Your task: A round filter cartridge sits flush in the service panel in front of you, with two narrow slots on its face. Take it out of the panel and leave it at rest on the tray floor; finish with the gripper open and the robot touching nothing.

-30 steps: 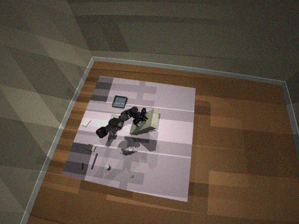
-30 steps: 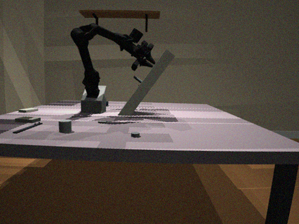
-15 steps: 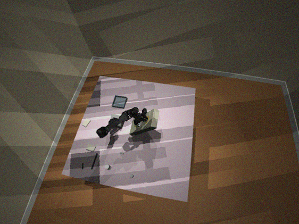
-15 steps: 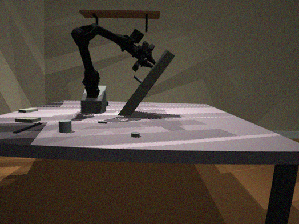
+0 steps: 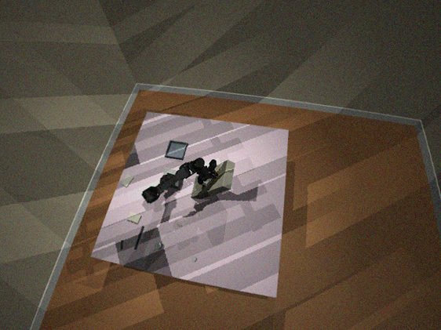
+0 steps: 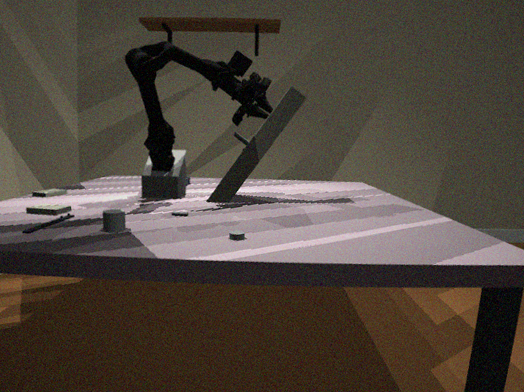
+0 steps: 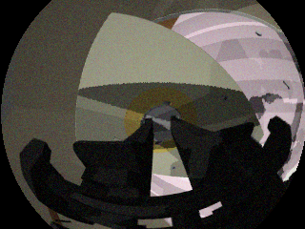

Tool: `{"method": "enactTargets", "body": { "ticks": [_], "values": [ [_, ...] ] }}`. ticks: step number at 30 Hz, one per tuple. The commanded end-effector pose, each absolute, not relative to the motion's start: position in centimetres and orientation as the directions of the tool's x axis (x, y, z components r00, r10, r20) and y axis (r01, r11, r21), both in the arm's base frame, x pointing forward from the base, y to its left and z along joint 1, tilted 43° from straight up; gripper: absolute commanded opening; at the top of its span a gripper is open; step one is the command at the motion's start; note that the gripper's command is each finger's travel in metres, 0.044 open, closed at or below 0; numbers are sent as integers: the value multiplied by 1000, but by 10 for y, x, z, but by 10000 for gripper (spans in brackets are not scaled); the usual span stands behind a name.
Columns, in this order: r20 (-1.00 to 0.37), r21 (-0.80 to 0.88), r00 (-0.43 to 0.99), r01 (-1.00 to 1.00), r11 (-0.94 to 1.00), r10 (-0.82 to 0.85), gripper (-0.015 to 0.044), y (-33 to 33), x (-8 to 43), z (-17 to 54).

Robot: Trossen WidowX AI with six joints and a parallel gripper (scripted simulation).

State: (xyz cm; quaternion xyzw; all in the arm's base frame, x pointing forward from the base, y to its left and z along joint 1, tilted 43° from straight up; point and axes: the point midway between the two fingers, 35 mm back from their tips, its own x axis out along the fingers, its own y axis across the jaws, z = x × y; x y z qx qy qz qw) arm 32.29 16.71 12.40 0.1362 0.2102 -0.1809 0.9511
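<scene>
The service panel [image 5: 225, 182] [image 6: 245, 163] [image 7: 119, 52] is a pale slab that leans up from the table in front of the arm. The grey round filter cartridge [image 7: 161, 112] sits in its face inside a yellow ring [image 7: 133, 114]. My gripper [image 6: 267, 114] [image 7: 160, 121] points down at the face, its fingertips close together at the cartridge with a lighter strip of it between them. It looks shut on the cartridge; the tips hide the slots. The tray [image 5: 176, 150], dark-rimmed with a blue-grey floor, lies on the table beside the arm.
A small bar [image 6: 242, 138] sticks out from the panel below the gripper. A grey cylinder [image 5: 159, 245] [image 6: 113, 220], a small disc [image 5: 194, 259] [image 6: 237, 236], a dark rod [image 5: 139, 237] [image 6: 49, 223] and pale flat blocks lie on the table. A wooden shelf [image 6: 210, 21] shows behind the arm.
</scene>
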Motion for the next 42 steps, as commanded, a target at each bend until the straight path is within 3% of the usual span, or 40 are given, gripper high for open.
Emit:
{"method": "enactTargets", "body": {
  "ticks": [1,4,9,23,42],
  "values": [
    [-451,187,847,400,897,-283,52,168,323,124],
    [-451,187,847,400,897,-283,0,168,323,124],
    [-453,130,845,376,918,-282,0,167,325,123],
    [-456,-288,844,159,944,-281,0,166,327,121],
    [-456,-745,844,-190,639,-281,0,166,328,121]
  ]
}}
